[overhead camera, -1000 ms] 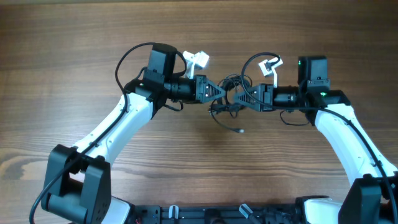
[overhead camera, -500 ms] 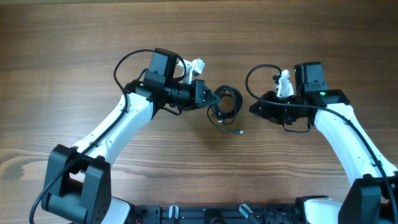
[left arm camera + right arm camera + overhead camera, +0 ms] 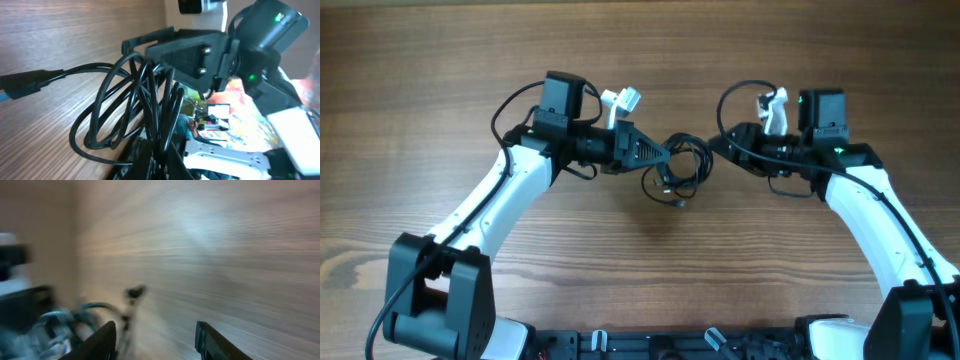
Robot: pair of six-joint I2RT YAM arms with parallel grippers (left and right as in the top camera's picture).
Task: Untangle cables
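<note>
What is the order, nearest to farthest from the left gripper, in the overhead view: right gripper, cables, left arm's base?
1. cables, bunched at the fingers of the left gripper, mid-table.
2. right gripper, just across the loops, on the right.
3. left arm's base, far off at the bottom left edge.
</note>
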